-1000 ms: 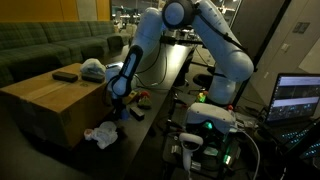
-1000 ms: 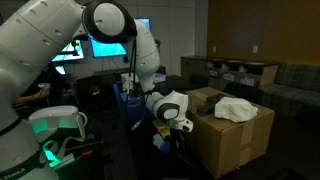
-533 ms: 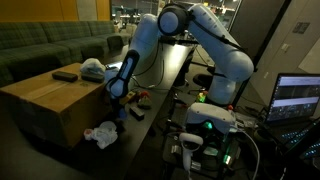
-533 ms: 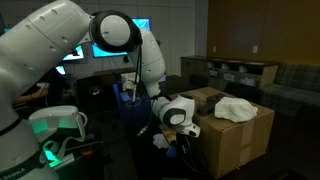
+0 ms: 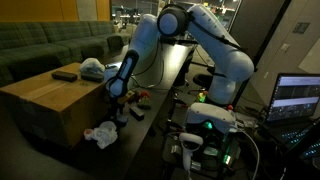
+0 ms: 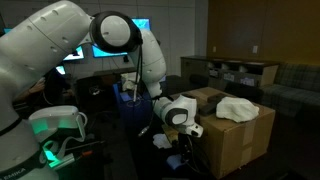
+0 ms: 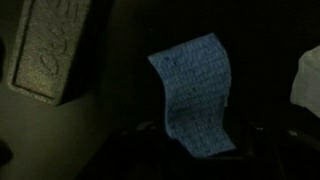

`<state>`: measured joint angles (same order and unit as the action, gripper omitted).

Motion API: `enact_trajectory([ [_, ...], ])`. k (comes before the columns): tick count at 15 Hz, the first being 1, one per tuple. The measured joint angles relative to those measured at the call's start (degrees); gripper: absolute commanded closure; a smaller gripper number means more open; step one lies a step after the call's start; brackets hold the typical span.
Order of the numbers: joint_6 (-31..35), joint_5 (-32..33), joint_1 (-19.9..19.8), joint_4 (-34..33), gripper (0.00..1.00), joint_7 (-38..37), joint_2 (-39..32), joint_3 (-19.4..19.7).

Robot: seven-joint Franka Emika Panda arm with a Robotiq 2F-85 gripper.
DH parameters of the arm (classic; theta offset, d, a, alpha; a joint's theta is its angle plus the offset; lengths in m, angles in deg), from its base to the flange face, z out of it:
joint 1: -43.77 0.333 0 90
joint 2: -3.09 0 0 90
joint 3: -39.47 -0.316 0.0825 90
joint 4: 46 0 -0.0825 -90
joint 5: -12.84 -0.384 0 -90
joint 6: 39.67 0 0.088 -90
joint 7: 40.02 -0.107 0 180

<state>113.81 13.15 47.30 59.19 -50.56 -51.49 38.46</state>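
My gripper hangs low beside a cardboard box, close to the table, and shows too in an exterior view. In the wrist view a light blue cloth sits between the jaws of the gripper, its upper part curling away from the camera. The dark fingers stand apart on either side of the cloth and do not pinch it. The picture is very dim and the fingertips barely show.
A crumpled white cloth lies on the table at the box's foot. On the box top lie a pale cloth and a dark flat object. Sofas stand behind; monitors and a laptop flank the robot base.
The arm shifted a little sideways and is still moving slowly. The jaws appear to have parted around the blue cloth.
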Motion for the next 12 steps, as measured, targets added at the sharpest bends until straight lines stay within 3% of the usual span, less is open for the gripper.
enact_trajectory([
  [2, 0.96, 0.0, 0.27, 0.22, 0.0, -0.57, 0.44, 0.18],
  [7, 4.73, 0.0, 1.95, 2.73, 0.0, -2.11, 3.19, 0.82],
  [12, 10.26, 0.0, 6.95, 9.22, 0.0, -5.39, 7.69, 2.24],
])
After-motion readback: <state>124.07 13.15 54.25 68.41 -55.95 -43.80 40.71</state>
